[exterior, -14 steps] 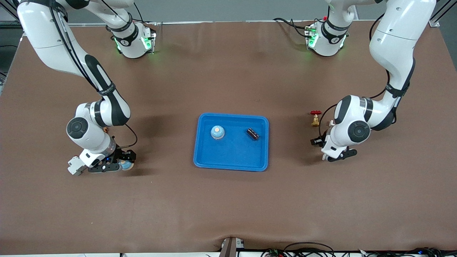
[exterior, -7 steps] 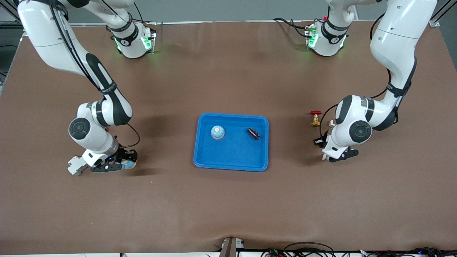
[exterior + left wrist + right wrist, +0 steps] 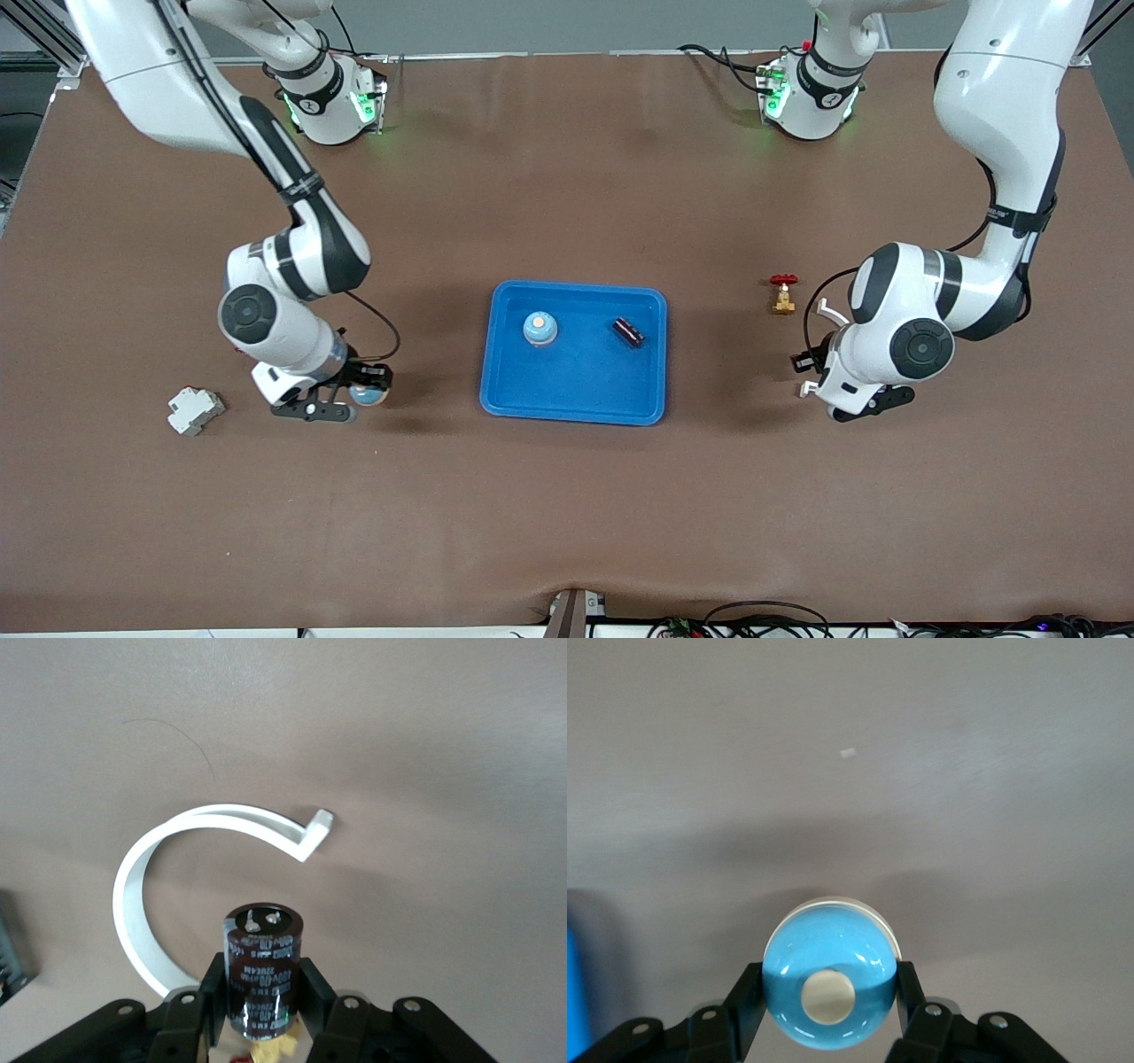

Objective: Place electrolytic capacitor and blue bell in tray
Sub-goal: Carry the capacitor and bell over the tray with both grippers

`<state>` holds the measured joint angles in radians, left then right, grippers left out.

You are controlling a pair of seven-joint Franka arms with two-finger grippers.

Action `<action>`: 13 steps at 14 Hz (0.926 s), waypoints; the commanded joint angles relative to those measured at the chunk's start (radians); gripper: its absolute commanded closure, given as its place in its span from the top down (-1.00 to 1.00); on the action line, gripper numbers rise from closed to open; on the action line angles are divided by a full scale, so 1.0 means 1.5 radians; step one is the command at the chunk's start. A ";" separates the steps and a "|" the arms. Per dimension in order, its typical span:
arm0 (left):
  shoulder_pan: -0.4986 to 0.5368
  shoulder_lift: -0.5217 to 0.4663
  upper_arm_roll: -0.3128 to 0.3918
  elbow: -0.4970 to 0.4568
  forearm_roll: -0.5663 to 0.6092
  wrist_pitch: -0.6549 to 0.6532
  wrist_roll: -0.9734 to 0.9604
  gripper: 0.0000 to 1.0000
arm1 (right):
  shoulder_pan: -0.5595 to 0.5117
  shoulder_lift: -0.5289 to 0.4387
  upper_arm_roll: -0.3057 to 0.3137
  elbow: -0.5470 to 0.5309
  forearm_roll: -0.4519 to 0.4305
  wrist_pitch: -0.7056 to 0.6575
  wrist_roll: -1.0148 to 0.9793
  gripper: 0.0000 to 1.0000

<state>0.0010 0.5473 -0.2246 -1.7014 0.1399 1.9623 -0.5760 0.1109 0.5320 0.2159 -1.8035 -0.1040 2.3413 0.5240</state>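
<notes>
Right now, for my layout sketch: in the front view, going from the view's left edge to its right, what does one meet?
White clip-on part → right gripper holding a blue bell → tray, with another blue bell then a capacitor in it → small red-handled valve → left gripper.

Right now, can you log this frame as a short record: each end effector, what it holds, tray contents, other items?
right end effector: shut on held blue bell, over bare table toward the right arm's end, beside the tray
left end effector: shut on held capacitor, above a white curved strip
tray: holds tray bell and tray capacitor, apart
other items: red-handled valve; white block
</notes>
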 commanded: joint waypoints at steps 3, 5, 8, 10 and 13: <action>-0.039 -0.007 -0.004 0.116 -0.035 -0.099 -0.117 -1.00 | 0.134 0.030 -0.006 0.094 -0.015 -0.036 0.250 -1.00; -0.060 -0.003 -0.004 0.149 -0.061 -0.106 -0.175 -1.00 | 0.175 0.054 -0.010 0.124 -0.018 -0.051 0.305 -1.00; -0.098 0.016 -0.003 0.182 -0.076 -0.105 -0.274 -1.00 | 0.215 0.084 -0.019 0.168 -0.033 -0.067 0.374 -1.00; -0.125 0.052 -0.003 0.220 -0.076 -0.098 -0.347 -1.00 | 0.244 0.109 -0.026 0.196 -0.047 -0.066 0.429 -1.00; -0.169 0.099 -0.003 0.245 -0.076 -0.054 -0.430 -1.00 | 0.301 0.153 -0.059 0.243 -0.072 -0.066 0.513 -1.00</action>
<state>-0.2141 0.6272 -0.2339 -1.3979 0.0408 1.8536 -1.1563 0.5004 0.7010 0.1700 -1.5270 -0.1737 2.2636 1.2068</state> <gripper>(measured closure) 0.648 0.361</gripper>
